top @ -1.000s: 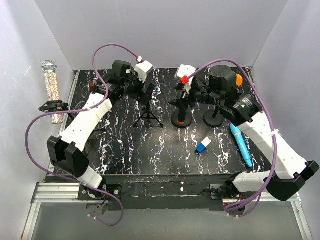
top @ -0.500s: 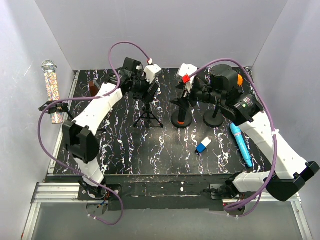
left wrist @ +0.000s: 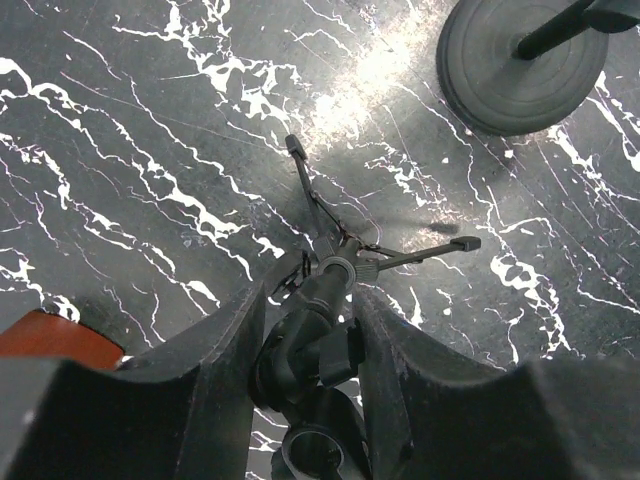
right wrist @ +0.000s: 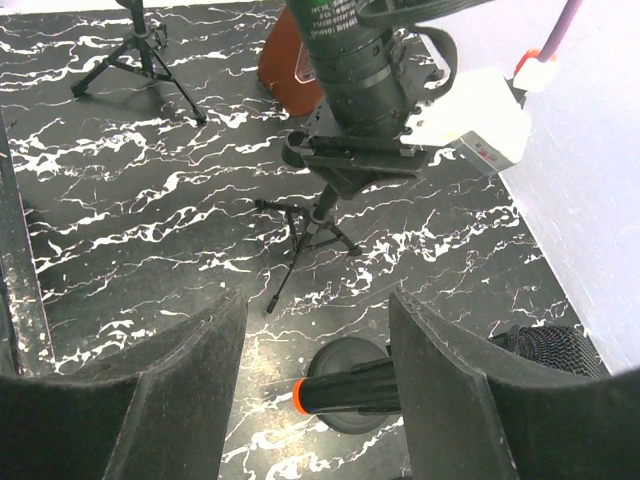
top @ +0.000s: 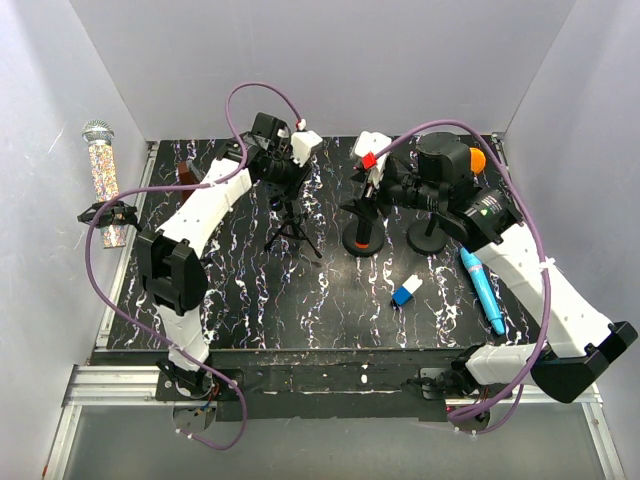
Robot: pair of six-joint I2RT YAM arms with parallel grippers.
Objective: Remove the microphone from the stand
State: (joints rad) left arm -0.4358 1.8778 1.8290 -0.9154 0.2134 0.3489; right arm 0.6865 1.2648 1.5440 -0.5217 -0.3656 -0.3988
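At 11 o'clock, left gripper [left wrist: 320, 290], newly arrived, is narrowed onto tripod stand [top: 291, 222]; right gripper [right wrist: 318, 300] is held wide over microphone [right wrist: 350, 392]; removal pending.

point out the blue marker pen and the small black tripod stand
blue marker pen [top: 482, 290], top view, mid barrel
small black tripod stand [left wrist: 342, 264], left wrist view, hub where legs meet
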